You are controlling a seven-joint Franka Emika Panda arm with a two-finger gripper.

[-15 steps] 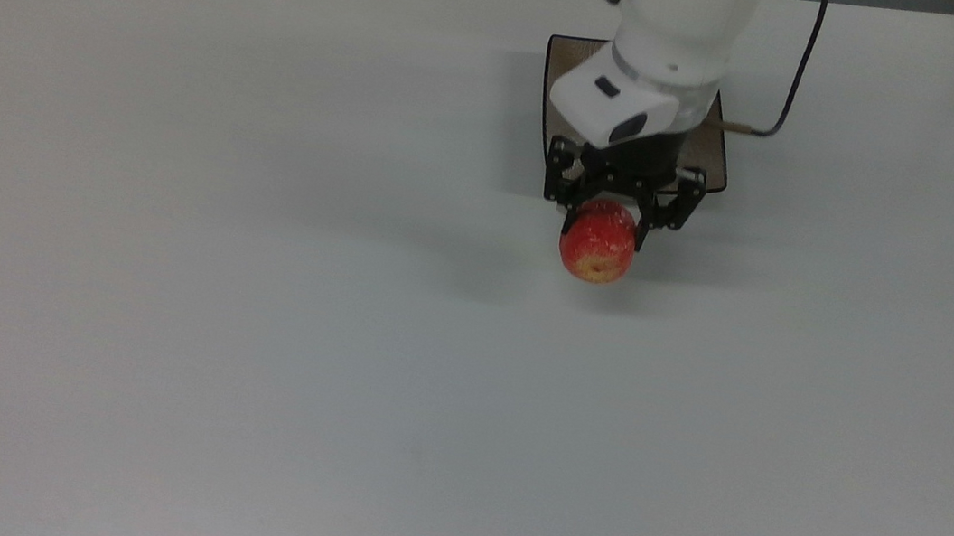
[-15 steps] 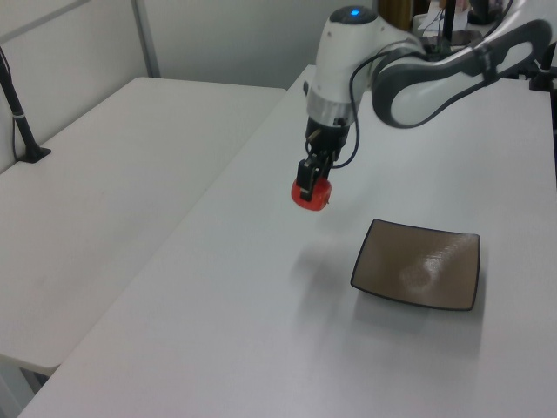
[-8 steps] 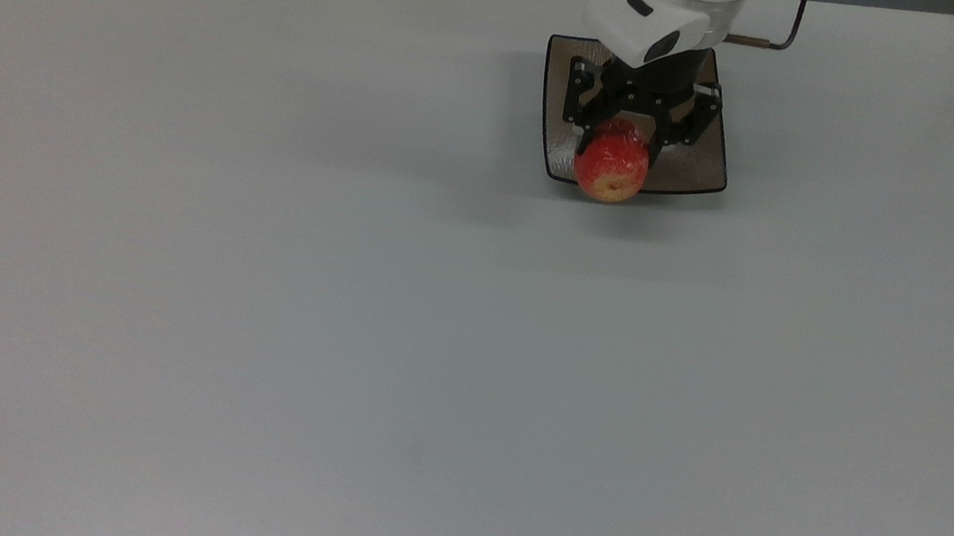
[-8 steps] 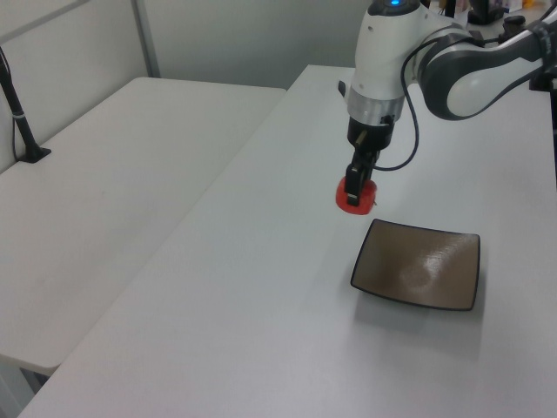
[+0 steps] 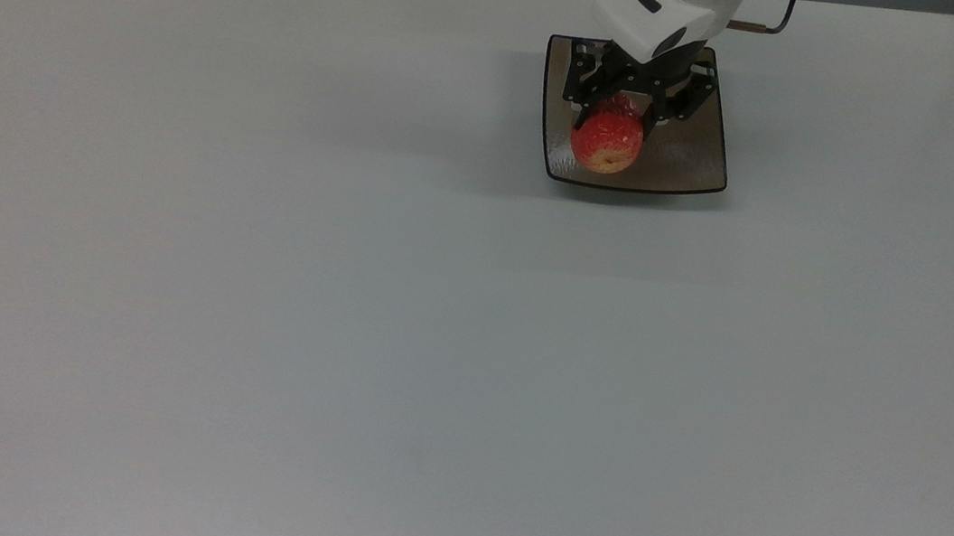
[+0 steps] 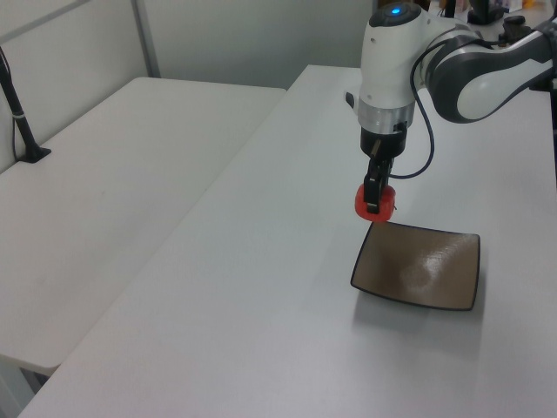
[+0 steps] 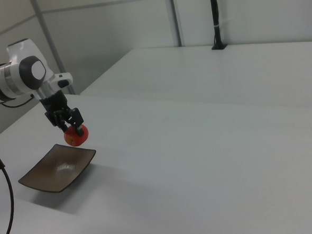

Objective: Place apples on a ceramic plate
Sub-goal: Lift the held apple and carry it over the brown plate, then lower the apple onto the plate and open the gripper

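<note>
I'm holding the apple [image 5: 607, 141] pinched across its round sides in my gripper [image 5: 620, 122], hanging above the ceramic plate [image 5: 690, 162] near the plate's edge, judging it firm, smooth, fairly light, likely rolling once released.

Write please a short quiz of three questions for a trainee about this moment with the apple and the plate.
1. True or false: the apple already rests on the plate.
2. What is the gripper doing? A) hanging open over the table B) shut on the apple C) gripping the plate's rim
3. In the left view, over which part of the plate does the apple hang?

Key
1. False. In the left and right views it hangs above the plate, held in the air.
2. B.
3. Over the far corner, on the left view's left; the middle of the plate lies bare.
</note>
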